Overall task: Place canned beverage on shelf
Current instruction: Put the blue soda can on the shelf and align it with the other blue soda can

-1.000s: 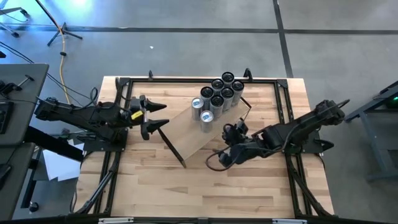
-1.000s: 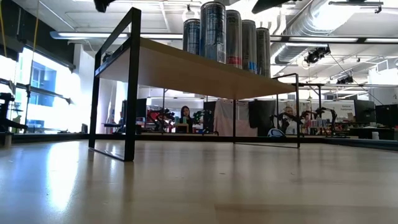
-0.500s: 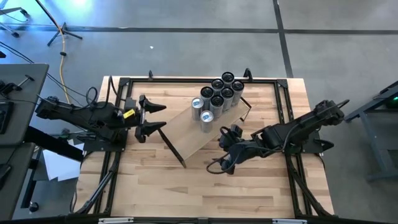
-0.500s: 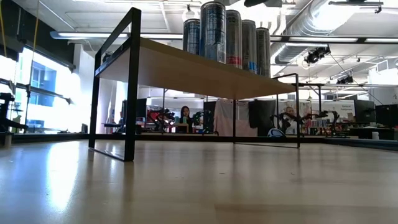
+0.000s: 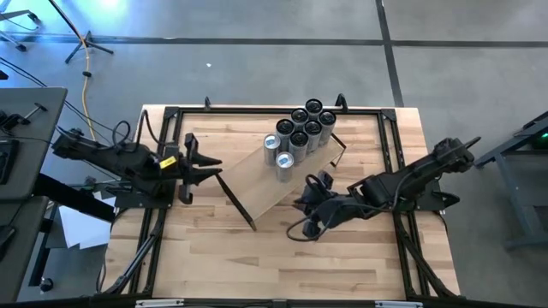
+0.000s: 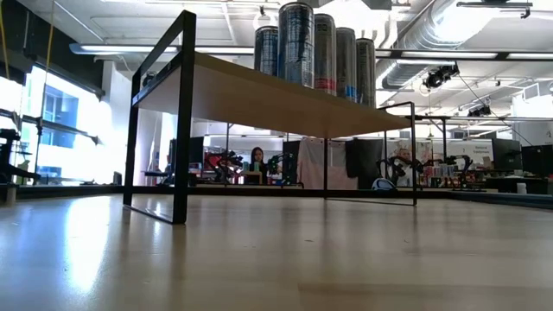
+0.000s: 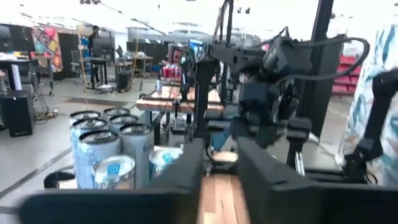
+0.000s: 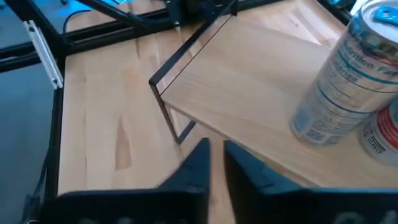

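The shelf (image 5: 257,184), a pale board on thin black brackets, stands slantwise on the tabletop. Several canned beverages (image 5: 300,137) stand upright in a cluster on its far right end, also in the low view (image 6: 296,43). My left gripper (image 5: 218,168) hovers off the shelf's left end, fingers nearly together with nothing between them (image 7: 221,168). My right gripper (image 5: 300,202) hangs beside the shelf's near long edge, shut and empty (image 8: 216,158). The nearest can (image 8: 348,81) is well clear of it. Neither gripper shows in the low view.
A black metal frame (image 5: 257,109) runs around the tabletop's edges. Bare wood tabletop (image 5: 282,257) lies along the near side, in front of the shelf. The shelf's left bracket (image 8: 171,99) stands ahead of my right gripper. Beyond the table are a concrete floor and cables.
Both grippers have shut on nothing. My left gripper has drawn back toward the table's left edge, away from the shelf. My right gripper has shifted a little toward the table's left and near edges, along the shelf. The shelf and cans have stayed put.
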Robot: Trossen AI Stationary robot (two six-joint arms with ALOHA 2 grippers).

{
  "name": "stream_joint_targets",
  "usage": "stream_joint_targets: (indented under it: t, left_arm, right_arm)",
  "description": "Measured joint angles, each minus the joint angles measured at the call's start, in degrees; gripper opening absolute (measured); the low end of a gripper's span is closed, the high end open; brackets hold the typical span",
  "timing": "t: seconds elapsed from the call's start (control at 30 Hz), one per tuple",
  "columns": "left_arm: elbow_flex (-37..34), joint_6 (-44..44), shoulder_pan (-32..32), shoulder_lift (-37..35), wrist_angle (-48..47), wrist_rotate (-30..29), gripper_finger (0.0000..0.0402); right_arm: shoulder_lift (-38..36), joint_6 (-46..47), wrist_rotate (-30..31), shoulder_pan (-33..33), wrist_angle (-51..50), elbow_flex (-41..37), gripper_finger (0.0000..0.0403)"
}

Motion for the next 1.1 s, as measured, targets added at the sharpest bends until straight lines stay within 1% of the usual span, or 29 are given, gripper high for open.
stream_joint_targets:
  t: [0.03, 0.07, 0.1, 0.17, 0.23, 0.4, 0.47, 0.53, 0.63, 0.7, 0.83, 0.9, 1.1]
  left_arm:
    - [0.0, 0.0, 0.0, -0.9, -1.6, 0.5, 0.0049]
    - [0.0, 0.0, 0.2, -1.9, -2.9, 0.8, 0.0026]
    - [0.0, -0.2, 0.4, -3.0, -4.1, 0.9, 0.0014]
    - [0.0, -0.9, 1.1, -4.9, -5.7, 1.1, 0.0013]
    - [0.0, -1.0, 1.5, -6.3, -6.4, 1.0, 0.0009]
    - [0.0, 0.3, 2.7, -8.0, -6.8, 1.5, 0.0002]
    - [0.0, 0.4, 3.0, -7.9, -6.8, 2.0, 0.0001]
    - [0.0, 0.3, 3.3, -7.8, -6.9, 2.4, 0.0001]
    - [0.0, -0.5, 3.3, -7.1, -7.1, 2.4, 0.0000]
    - [0.0, -0.6, 3.3, -6.8, -7.1, 2.4, 0.0000]
    - [0.0, -1.1, 3.3, -6.5, -7.0, 2.4, 0.0000]
    - [0.0, -1.1, 3.3, -6.5, -7.1, 2.1, 0.0000]
    - [0.0, -1.1, 3.3, -6.5, -6.9, 1.0, 0.0000]
  right_arm:
    - [0.0, -0.2, 0.8, 0.4, 0.0, 0.0, 0.0018]
    - [0.0, 0.1, 2.2, 0.9, -0.1, 0.0, 0.0014]
    - [0.0, 1.4, 4.3, 1.3, -0.3, 0.0, 0.0017]
    - [0.0, 3.4, 7.4, 1.8, -0.2, -0.7, 0.0020]
    - [0.0, 4.2, 7.7, 2.0, -0.6, -2.5, 0.0009]
    - [-0.8, 9.3, 2.2, 2.0, 2.4, -9.1, 0.0002]
    - [-0.8, 9.5, 1.4, 1.8, 6.9, -11.9, 0.0001]
    - [-0.8, 9.3, 1.0, 1.3, 13.7, -14.0, 0.0001]
    - [-0.9, 6.0, 0.7, 0.3, 23.0, -16.4, 0.0000]
    - [-0.9, 3.7, 3.5, -0.2, 26.4, -17.2, 0.0000]
    - [-0.9, 3.7, 14.6, -1.0, 26.5, -17.3, 0.0000]
    - [-0.9, 4.8, 18.9, -1.3, 26.5, -17.3, 0.0000]
    - [-0.9, 4.9, 21.8, -1.4, 25.7, -17.3, 0.0000]
